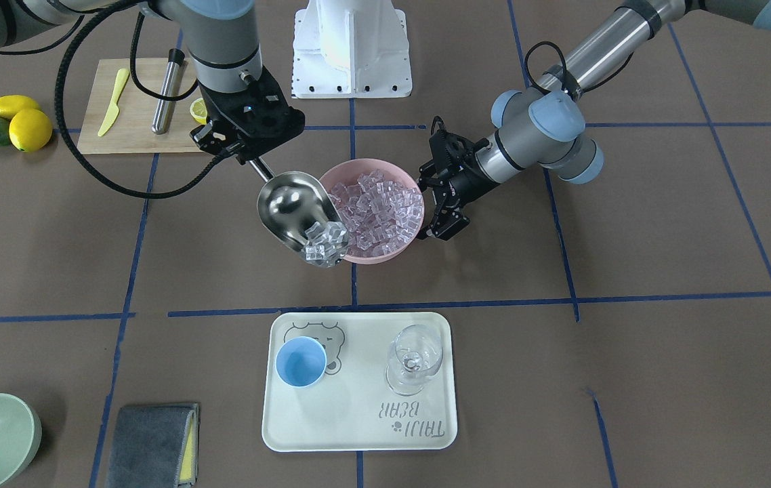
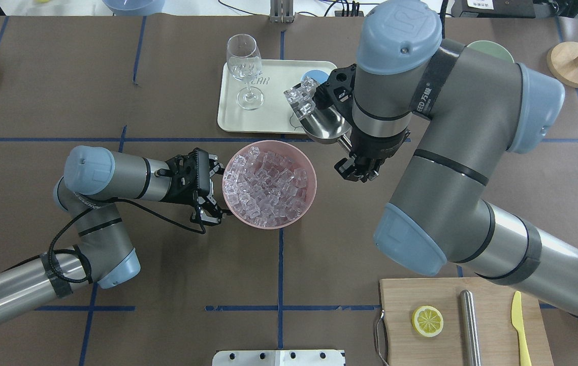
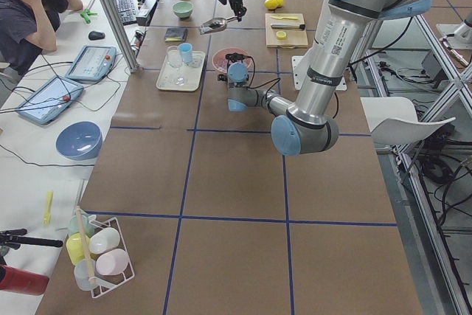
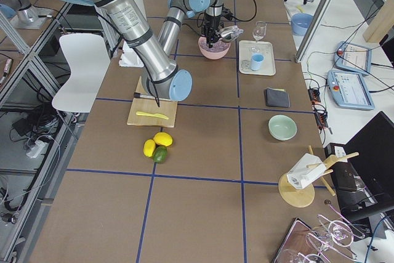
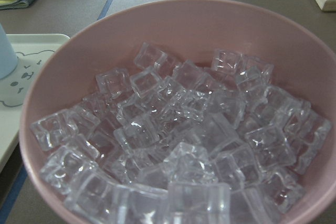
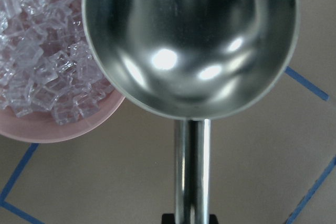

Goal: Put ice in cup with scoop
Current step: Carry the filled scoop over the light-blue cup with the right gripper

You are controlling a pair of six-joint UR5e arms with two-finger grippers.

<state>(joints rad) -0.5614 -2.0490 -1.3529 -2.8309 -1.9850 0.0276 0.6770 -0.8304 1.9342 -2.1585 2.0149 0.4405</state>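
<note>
Over table (image 1: 561, 339), scoop (image 1: 287, 207) mouth toward tray (image 1: 358, 444)

In the overhead view, the scoop (image 2: 327, 124) and its ice (image 2: 301, 99) hide most of the cup (image 2: 318, 74).

"BEAR" printed on cream tray (image 1: 348, 413)

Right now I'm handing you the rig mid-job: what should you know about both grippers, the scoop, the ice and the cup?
Right gripper: shut on the handle of the scoop, which is raised beside the pink bowl, a few ice cubes at its front lip.
Left gripper: open at the bowl's opposite rim; contact unclear.
Cup: upright on the tray, looks empty.
Done: scoop loaded.
Left: carry it to the cup and tip gently, since the cubes sit near the lip.
</note>
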